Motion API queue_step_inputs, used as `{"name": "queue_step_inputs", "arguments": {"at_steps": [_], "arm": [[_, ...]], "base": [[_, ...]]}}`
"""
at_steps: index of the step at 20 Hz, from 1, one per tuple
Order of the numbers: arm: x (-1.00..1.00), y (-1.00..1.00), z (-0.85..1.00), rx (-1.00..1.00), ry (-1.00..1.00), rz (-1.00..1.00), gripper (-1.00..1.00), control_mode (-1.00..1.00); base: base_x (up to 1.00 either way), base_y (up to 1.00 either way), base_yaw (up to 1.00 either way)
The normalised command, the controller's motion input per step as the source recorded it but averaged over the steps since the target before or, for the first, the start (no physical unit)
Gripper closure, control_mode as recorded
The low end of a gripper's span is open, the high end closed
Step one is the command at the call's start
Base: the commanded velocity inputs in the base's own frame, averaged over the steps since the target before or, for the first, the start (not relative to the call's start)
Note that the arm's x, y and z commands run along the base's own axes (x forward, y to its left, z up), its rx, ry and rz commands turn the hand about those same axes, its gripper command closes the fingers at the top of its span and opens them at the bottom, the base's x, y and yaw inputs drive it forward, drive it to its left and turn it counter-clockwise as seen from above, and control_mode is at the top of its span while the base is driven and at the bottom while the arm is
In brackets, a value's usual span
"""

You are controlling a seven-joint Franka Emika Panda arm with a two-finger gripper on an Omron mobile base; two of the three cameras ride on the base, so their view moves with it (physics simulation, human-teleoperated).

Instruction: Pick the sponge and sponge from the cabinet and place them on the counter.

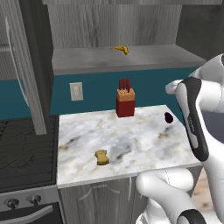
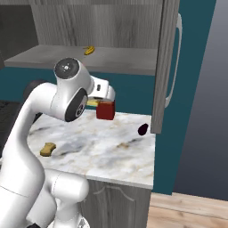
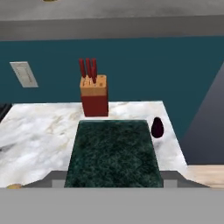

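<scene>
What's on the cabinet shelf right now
A banana lies on the grey cabinet shelf, toward the back. The shelf's right end is just clear of the arm in the left base view, but the open door covers it in the right.

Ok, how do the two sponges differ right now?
The tan sponge lies on the counter; the green-topped sponge is held in the hand over it. The tan sponge has a pinched waist; the green-topped sponge is rectangular. Both are out of the cabinet.
</scene>
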Motion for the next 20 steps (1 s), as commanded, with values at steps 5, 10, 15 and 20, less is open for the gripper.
{"name": "queue_step_inputs", "arguments": {"at_steps": [5, 10, 15, 20], "arm": [[-0.03, 0.21, -0.56, 0.01, 0.1, 0.0, 1.0, -1.0], [0.08, 0.09, -0.44, 0.05, 0.07, 0.0, 1.0, -1.0], [0.0, 0.0, -0.51, 0.02, 0.07, 0.0, 1.0, -1.0], [0.04, 0.0, -0.55, 0.0, 0.11, 0.0, 1.0, -1.0]], "base": [[0.0, 0.0, 0.0], [0.0, 0.0, 0.0], [0.0, 0.0, 0.0], [0.0, 0.0, 0.0]]}}
